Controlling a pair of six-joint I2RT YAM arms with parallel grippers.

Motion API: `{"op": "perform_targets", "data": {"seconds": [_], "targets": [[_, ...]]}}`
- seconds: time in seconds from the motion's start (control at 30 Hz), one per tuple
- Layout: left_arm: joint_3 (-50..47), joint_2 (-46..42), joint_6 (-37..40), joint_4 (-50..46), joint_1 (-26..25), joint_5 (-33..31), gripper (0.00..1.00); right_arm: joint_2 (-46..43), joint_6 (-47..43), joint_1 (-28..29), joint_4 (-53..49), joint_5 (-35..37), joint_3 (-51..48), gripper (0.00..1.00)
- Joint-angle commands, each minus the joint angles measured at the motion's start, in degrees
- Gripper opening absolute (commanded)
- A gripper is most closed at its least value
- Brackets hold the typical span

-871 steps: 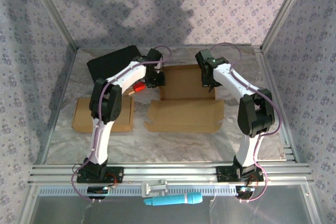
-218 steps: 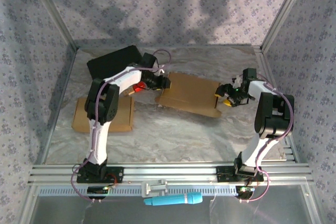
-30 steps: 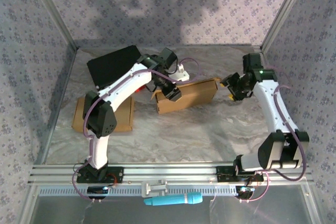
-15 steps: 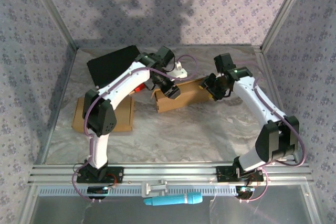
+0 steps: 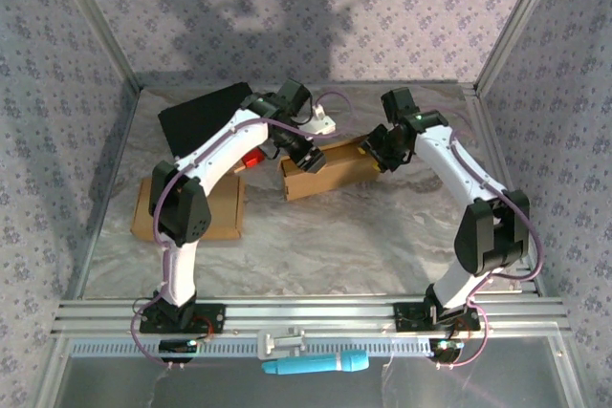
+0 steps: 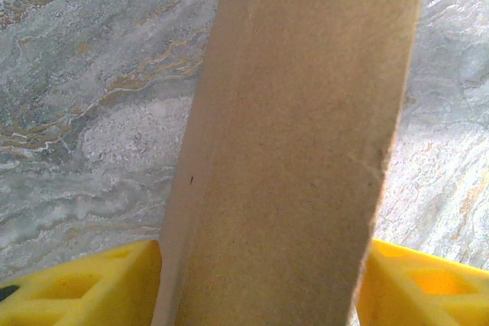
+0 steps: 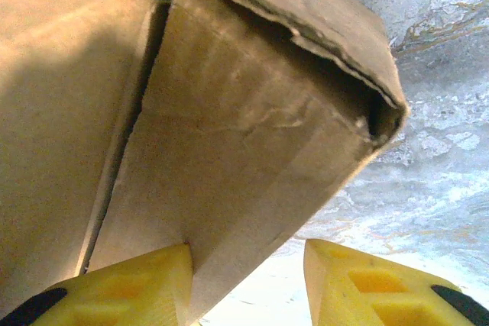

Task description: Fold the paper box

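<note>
The paper box sits just past the middle of the desk, toward twelve o'clock, low and only half-formed, with an arm working each end. The danger is at the three o'clock end. From the right wrist, the top flap gapes with a dark slot under it and is not tucked, and a squeeze on that corner looks more likely to crush the cardboard than seat the fold. If one arm pushes harder than the other, I'd expect the box to skid on the smooth marble or twist out of square. If the nine o'clock hold slackens, those springy walls could flop open. Now the grippers. The left gripper, at the nine o'clock end, has a broad strip of box wall filling the whole gap between its yellow fingers. It is pressed on both sides, so it's clamped on the box, jaws fairly wide. The right gripper, at three o'clock, straddles the box corner with its jaws partly open. Its one finger rests against the cardboard, while the other finger stands clear with bare desk showing between, so it's touching, not holding.
</note>
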Motion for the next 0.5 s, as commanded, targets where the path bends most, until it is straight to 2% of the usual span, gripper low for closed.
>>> {"op": "perform_targets", "data": {"seconds": [0.0,0.13,0.33,0.47], "targets": [[1.32,1.52,-0.01,-0.75,0.33,0.22,0.64,2.54,2.02,-0.19,-4.08,3.27,0.92,0.35],[1.30,1.65,-0.21,-0.06,0.49,-0.42,0.64,3.32,2.49,-0.25,-5.10,3.05,2.16,0.33],[3.03,2.74,-0.63,0.62,1.27,1.36,0.57,4.37,2.48,-0.40,-5.24,2.69,3.43,0.34],[2.97,2.27,-0.29,0.72,1.41,2.97,0.61,5.26,2.45,-0.37,-5.97,2.54,4.72,0.33]]}}
